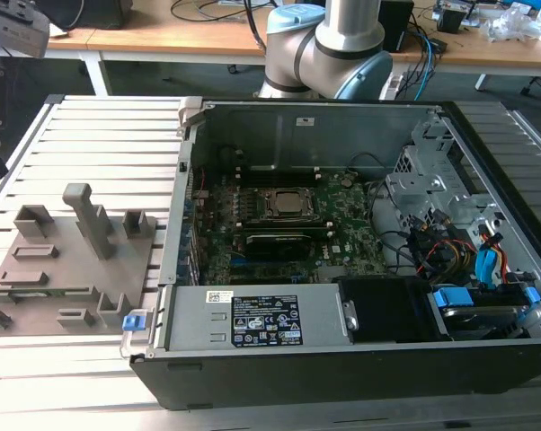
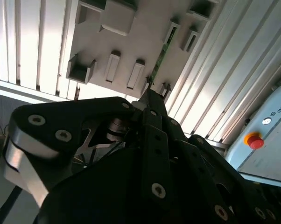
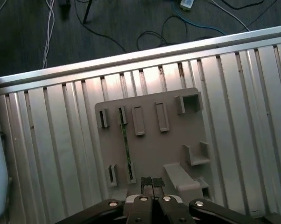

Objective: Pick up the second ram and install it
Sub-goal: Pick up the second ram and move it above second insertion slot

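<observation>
Where the ram sits, it stands on its long edge in the fixture. It is a thin green strip, each end caught in a small slotted block. The second wrist view shows it edge-on, as little more than a green line.

Fixture: flat plate, matte grey, plastic-looking. It carries raised rectangular blocks, narrow slots, a few open-sided pockets and one taller post.

Gripper: hangs above the fixture, near one end of the ram but off to its side, and apart from it. The two dark, rough-faced fingertips are pressed together with nothing between them. Black metal linkage with bright bolt heads sits behind them.

Table: ribbed aluminium slats with long parallel grooves and a dull silver sheen. The fixture lies flat on it, toward the exterior view's left.

Case: black sheet-metal box lying open just beside the fixture, on the exterior view's right. Inside is a green motherboard with a square metal socket. Tangled coloured cables and blue plastic tabs fill the far end.

Arm: its rounded grey and pale blue joints rise behind the case.
</observation>
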Tool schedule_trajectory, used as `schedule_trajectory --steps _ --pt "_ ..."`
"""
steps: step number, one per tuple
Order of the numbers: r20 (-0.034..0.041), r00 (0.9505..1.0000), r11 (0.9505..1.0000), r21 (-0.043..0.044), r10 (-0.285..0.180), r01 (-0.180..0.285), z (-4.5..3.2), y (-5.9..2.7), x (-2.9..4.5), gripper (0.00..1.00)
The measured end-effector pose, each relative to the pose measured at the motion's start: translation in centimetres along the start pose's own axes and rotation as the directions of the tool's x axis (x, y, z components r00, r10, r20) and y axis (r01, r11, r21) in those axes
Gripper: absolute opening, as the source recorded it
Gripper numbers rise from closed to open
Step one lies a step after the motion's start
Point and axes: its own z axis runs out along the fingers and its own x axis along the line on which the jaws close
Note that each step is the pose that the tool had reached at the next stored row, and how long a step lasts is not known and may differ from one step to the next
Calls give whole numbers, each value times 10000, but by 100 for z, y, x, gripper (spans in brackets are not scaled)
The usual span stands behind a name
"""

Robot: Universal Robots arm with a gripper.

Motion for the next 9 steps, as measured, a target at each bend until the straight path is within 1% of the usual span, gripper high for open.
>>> schedule_trajectory --steps 3,4,5,7,9 --pt "-13 9994 9994 7 -347 347 0 0 0 11" --pt "-23 9981 9981 13 -608 608 0 0 0 11" --pt "-32 9964 9964 18 -849 849 0 0 0 11" --pt "-53 9905 9905 28 -1371 1372 0 0 0 11" --pt "-65 9858 9858 33 -1679 1679 0 0 0 11"
